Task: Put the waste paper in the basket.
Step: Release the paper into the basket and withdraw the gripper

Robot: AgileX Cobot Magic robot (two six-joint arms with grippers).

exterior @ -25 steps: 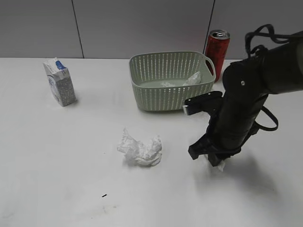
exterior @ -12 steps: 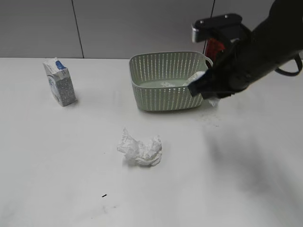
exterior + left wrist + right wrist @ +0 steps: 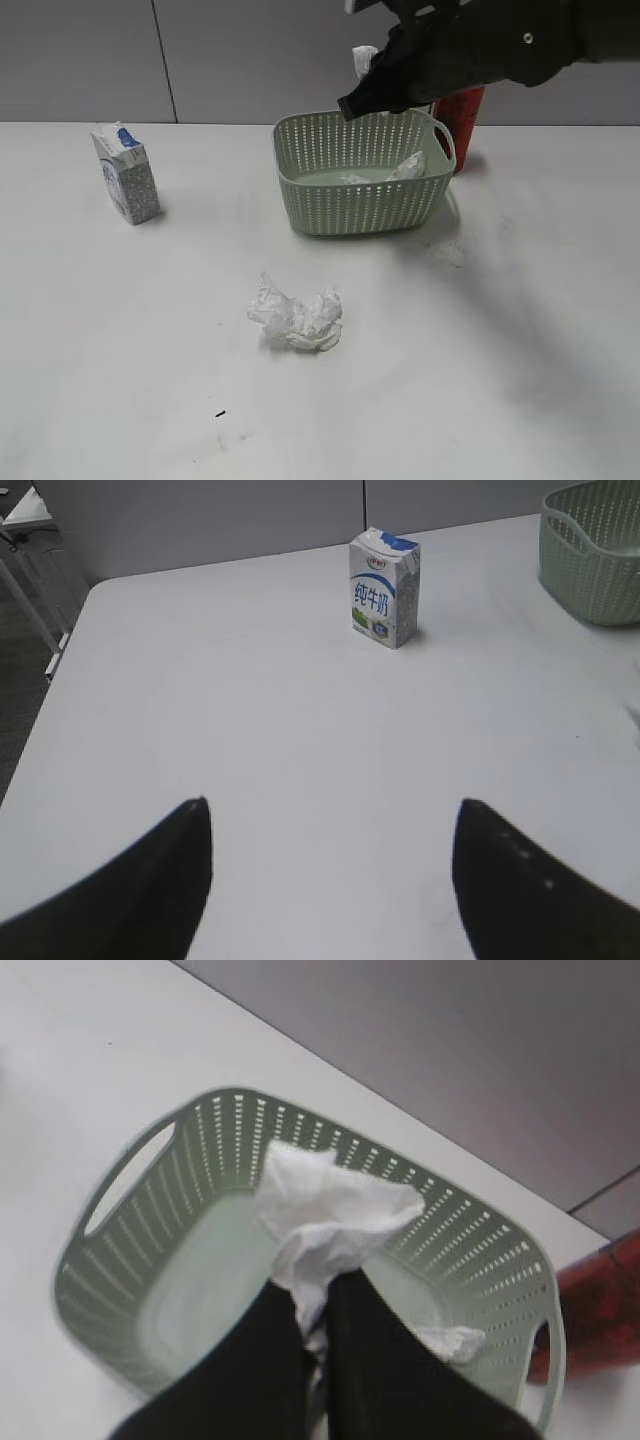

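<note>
One wad (image 3: 408,165) already lies in the basket (image 3: 345,205). Your right tool (image 3: 318,1305) is clamped on a second wad (image 3: 330,1215), directly above the basket. A third (image 3: 297,317) remains on the worktop (image 3: 150,360). Left tool (image 3: 330,880) gapes empty.

A white tabletop (image 3: 520,380) carries a pale green slotted basket (image 3: 350,205) near its rear edge, a red drink can (image 3: 462,115) just beside the basket's right end, a blue-and-white carton (image 3: 127,175) at left, and a crumpled paper wad (image 3: 296,316) lying in front.
</note>
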